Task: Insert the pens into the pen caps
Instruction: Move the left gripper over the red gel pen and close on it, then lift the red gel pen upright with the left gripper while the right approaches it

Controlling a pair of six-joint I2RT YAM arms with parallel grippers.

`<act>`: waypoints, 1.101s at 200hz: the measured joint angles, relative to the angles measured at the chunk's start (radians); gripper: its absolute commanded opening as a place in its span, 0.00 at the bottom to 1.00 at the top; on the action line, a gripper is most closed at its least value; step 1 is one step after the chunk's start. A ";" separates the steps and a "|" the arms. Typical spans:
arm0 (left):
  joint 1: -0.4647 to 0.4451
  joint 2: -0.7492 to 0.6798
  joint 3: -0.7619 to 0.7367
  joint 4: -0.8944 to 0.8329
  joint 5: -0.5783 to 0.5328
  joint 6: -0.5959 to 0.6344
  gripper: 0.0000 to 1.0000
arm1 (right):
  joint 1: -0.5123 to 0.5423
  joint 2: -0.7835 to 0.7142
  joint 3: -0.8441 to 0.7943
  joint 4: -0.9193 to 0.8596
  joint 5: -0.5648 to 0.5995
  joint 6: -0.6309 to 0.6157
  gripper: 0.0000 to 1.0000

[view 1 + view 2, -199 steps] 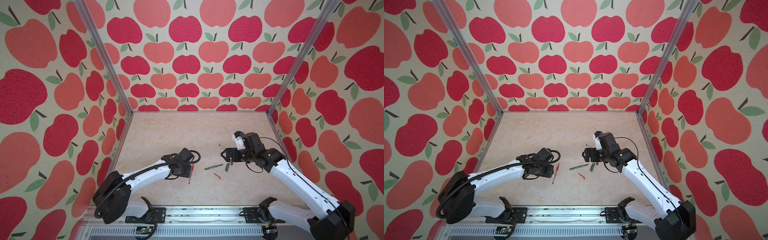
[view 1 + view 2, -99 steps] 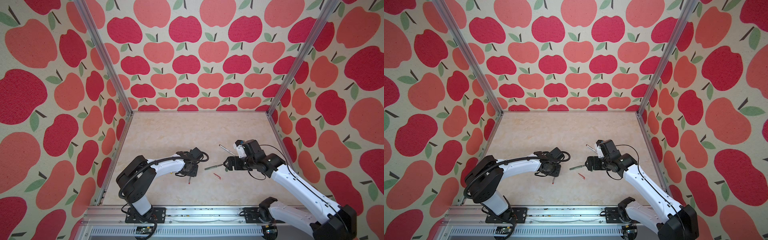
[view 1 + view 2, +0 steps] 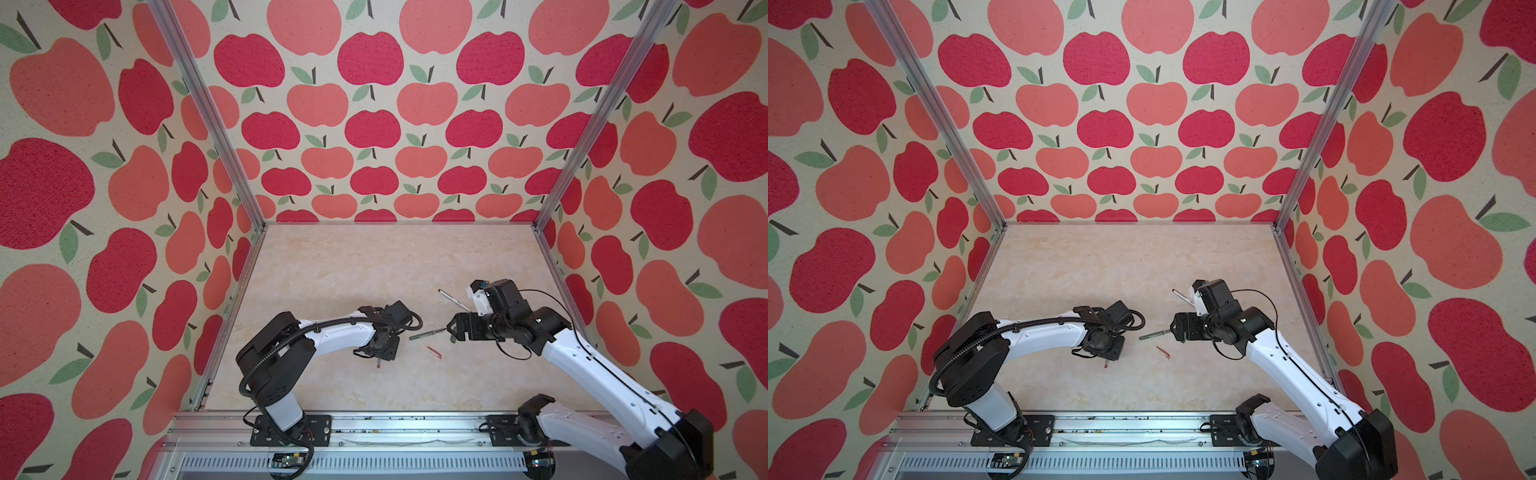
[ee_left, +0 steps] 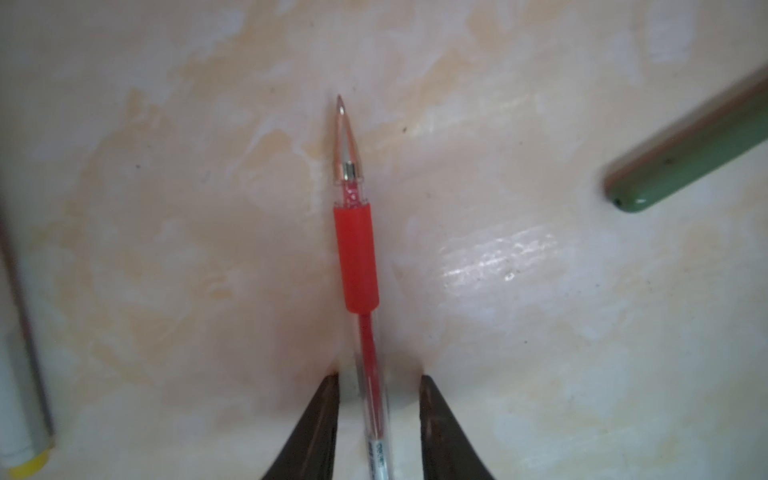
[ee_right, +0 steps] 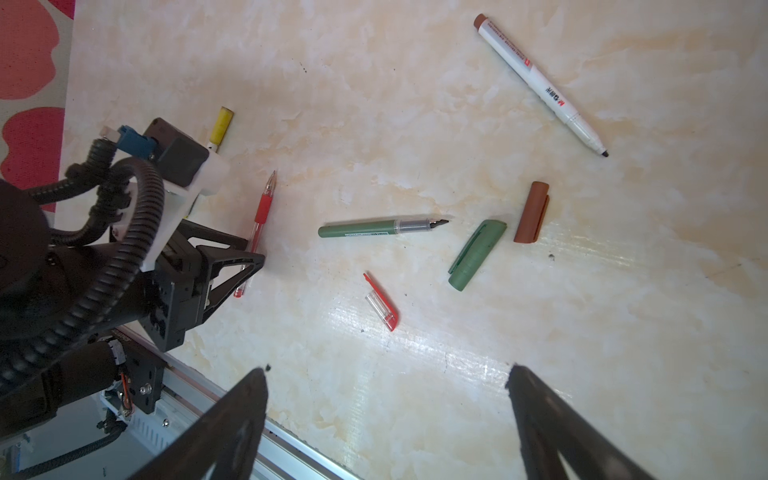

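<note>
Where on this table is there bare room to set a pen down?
Bare: the far half of the table, from the white marker to the back wall, and the near strip between the red cap and the front rail. Crowded: the middle, around the green pen.

Place: a robotics test cell in a lab is indicated, not a home, shop or office.
Enclosure: the counter (image 3: 374,270) is boxed in at the back and both sides by panels (image 3: 374,124) printed with red and pink apples, held by bare aluminium posts (image 3: 208,116).
Arms: a left arm (image 3: 332,332) and a right arm (image 3: 582,361), white and black, are seen in both top views, bolted through black base plates (image 3: 291,430) to a metal rail (image 3: 407,422) along the front edge.
Cabling: corrugated conduit (image 3: 266,357) is run along the left arm; a thin cable (image 3: 552,299) is looped off the right arm; a slotted duct (image 3: 374,462) and a small circuit board (image 3: 289,459) are seen below the rail.
Surface: the counter is covered in a glossy, pale marble-look sheet.
</note>
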 measured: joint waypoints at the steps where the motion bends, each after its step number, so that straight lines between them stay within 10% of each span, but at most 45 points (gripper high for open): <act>1: 0.000 0.000 0.000 0.000 0.000 0.000 0.30 | 0.000 0.000 0.000 0.000 0.000 0.000 0.93; 88: -0.001 0.010 0.005 -0.004 -0.022 0.000 0.00 | -0.014 -0.031 0.000 0.000 0.022 -0.003 0.94; 220: 0.026 -0.130 -0.061 0.227 0.002 0.071 0.00 | -0.050 -0.003 -0.071 0.213 -0.117 0.183 0.92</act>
